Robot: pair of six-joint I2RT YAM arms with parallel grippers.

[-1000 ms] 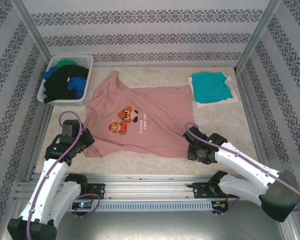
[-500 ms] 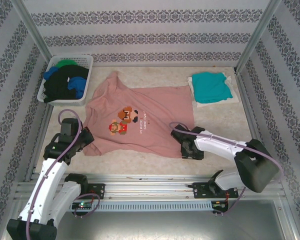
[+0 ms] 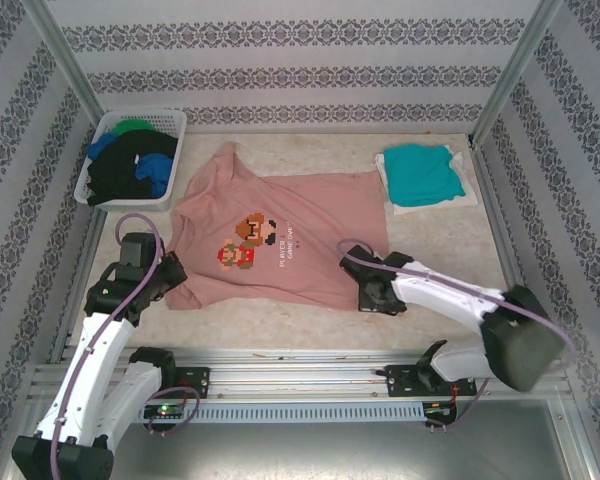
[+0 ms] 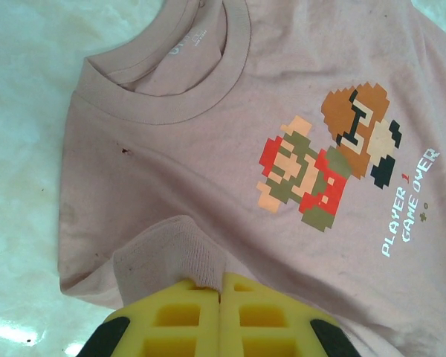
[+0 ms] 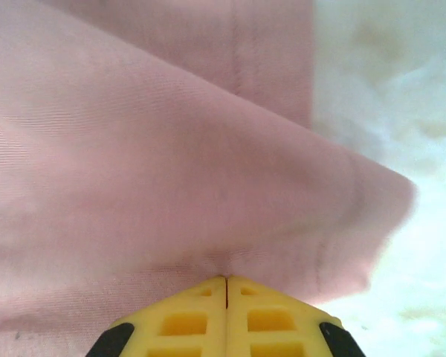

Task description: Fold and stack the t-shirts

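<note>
Pinched shut on cloth: the left gripper (image 4: 220,281) on a sleeve of the salmon-pink t-shirt (image 3: 310,215), the right gripper (image 5: 225,281) on a raised fold at its near hem corner; the shirt lies print-up mid-table. The white basket (image 3: 130,204), far left, holds a black t-shirt (image 3: 128,168), a blue t-shirt (image 3: 160,172) and a green t-shirt (image 3: 132,126), heaped unfolded. The teal t-shirt (image 3: 420,172) lies folded at far right on a white cloth (image 3: 435,204).

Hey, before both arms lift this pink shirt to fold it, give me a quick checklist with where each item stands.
Left gripper shut on a sleeve of the pink shirt: ok.
Right gripper shut on its hem corner: ok.
Print side up, body spread out: ok.
Folded teal shirt at far right, not overlapped: ok.
Both cloth layers pinched at the hem: cannot tell.
</note>
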